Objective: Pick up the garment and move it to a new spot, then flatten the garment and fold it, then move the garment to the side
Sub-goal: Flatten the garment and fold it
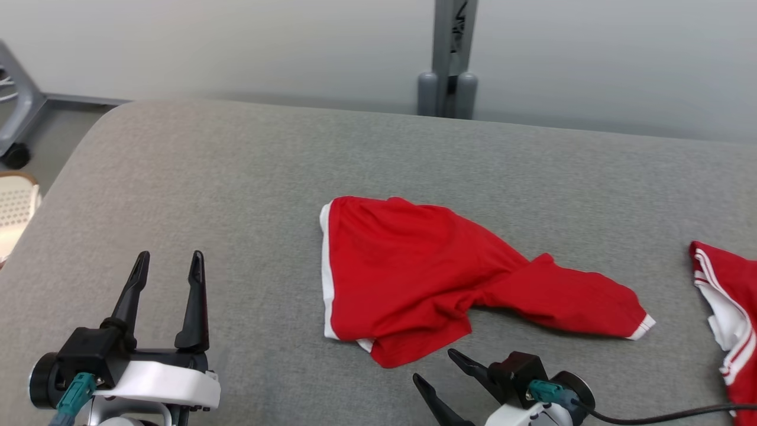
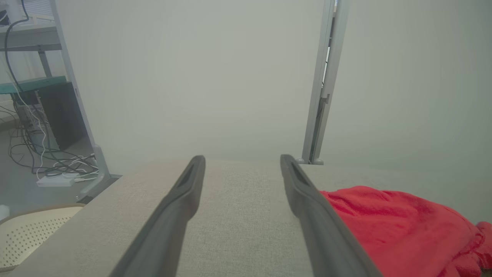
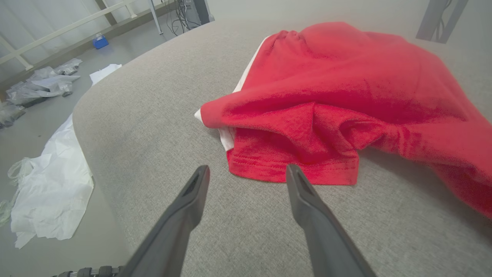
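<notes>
So far done: nothing evident; garment (image 1: 414, 278) lies rumpled, neither flattened nor folded.
Location: centre of the head view, on the grey padded surface (image 1: 236, 177).
Left gripper (image 1: 170, 255): lower left, fingers spread wide, empty, well apart from the cloth.
Right gripper (image 1: 434, 364): lower centre, fingers spread wide, empty, just short of the near hem.
Remaining: probably every step, starting with the pick-up.

Second red garment (image 1: 733, 273) (white-striped) cut off by the right edge; right claw (image 1: 434, 364) body cropped by the bottom edge.
</notes>
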Available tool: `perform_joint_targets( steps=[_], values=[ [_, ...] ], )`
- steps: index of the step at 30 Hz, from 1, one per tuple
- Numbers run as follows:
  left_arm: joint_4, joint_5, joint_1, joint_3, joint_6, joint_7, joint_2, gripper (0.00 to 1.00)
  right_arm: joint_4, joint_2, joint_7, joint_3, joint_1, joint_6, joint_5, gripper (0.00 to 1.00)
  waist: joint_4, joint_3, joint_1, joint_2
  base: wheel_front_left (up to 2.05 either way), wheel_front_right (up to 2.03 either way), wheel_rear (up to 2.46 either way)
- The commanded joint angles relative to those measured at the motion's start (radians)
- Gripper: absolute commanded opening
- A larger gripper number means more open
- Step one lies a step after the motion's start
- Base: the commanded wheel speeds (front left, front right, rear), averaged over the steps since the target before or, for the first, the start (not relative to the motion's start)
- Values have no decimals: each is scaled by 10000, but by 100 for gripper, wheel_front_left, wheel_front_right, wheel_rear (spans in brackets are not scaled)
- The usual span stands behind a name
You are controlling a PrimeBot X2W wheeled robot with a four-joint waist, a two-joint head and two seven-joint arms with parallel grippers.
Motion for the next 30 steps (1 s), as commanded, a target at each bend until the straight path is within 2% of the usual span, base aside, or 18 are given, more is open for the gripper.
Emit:
perform_joint_targets(
  steps=[1, 8, 17, 18, 19, 20, 26, 30],
  values=[
    [51, -65, -223, 33, -61, -65, -37, 100, 390, -48, -216, 142, -310, -1, 240, 100, 335, 132, 0, 0, 0, 0, 0],
    [255, -82, -386, -104, -239, -181, -161, 100, 2824, 74, -1145, 932, -1734, 1, 566, 100, 948, 257, 0, 0, 0, 0, 0],
    [510, -50, -690, -303, -422, -240, -365, 100, 5553, 200, -1661, 2042, -3335, -1, 818, 100, 1260, 464, 0, 0, 0, 0, 0],
    [545, -53, -724, -331, -437, -255, -399, 100, 5786, 200, -1695, 2136, -3441, -1, 973, 88, 1276, 496, 0, 0, 0, 0, 0],
    [567, -48, -782, -359, -464, -266, -433, 100, 5996, 201, -1732, 2285, -3590, -1, 1053, 40, 1300, 542, 0, 0, 0, 0, 0],
    [594, -36, -826, -367, -495, -282, -446, 100, 6109, 201, -1794, 2408, -3709, -1, 1177, 0, 1312, 571, 0, 0, 0, 0, 0],
    [806, 0, -939, -383, -597, -318, -596, 100, 6179, 215, -2072, 3059, -4015, 1, 2259, 0, 1225, 702, 0, 0, 0, 0, 0],
    [935, 7, -954, -241, -618, -352, -614, 100, 5720, 194, -1600, 3740, -3840, 1, 2924, 0, 890, 746, 0, 0, 0, 0, 0]
  ],
)
